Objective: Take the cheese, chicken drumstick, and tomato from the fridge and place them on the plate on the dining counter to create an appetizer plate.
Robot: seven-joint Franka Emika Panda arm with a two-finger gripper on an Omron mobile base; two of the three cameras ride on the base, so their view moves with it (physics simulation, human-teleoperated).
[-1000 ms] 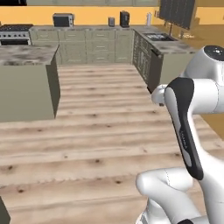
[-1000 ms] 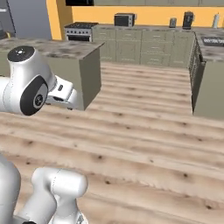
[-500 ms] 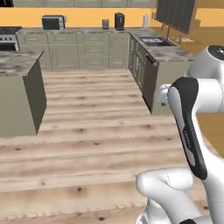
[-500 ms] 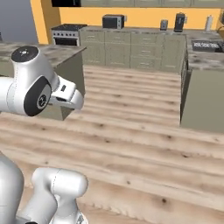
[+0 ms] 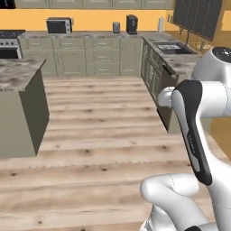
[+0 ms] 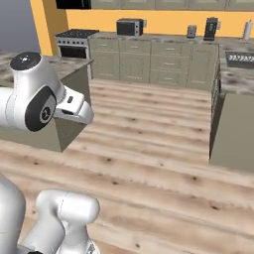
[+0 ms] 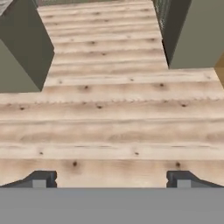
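Gripper spread fully apart, nothing between the fingertips; bare wooden floor directly beneath in the hand view. Aimed down and forward along the plank floor, with the corner of a marble-topped island at upper left and the end of a cabinet run at upper right.

No cheese, chicken drumstick, tomato, fridge, plate or dining counter identifiable in any view; position of the task items relative to the gripper cannot be told.

Left base view: white arm folded at right, dark-jointed link rising in the foreground. Marble-topped island at left edge, olive-beige sides, no stools visible. Olive cabinet run along the far wall under a yellow wall. On the far worktop: microwave, small grey appliance, dark coffee machine, white roll. Stove at far left. Sink set into the right-hand cabinet run, dark window above it.

Right base view: arm at left, partly in front of the island. Stove left of the far cabinets, microwave beside it on the worktop, coffee machine further right. Cabinet run end at right.
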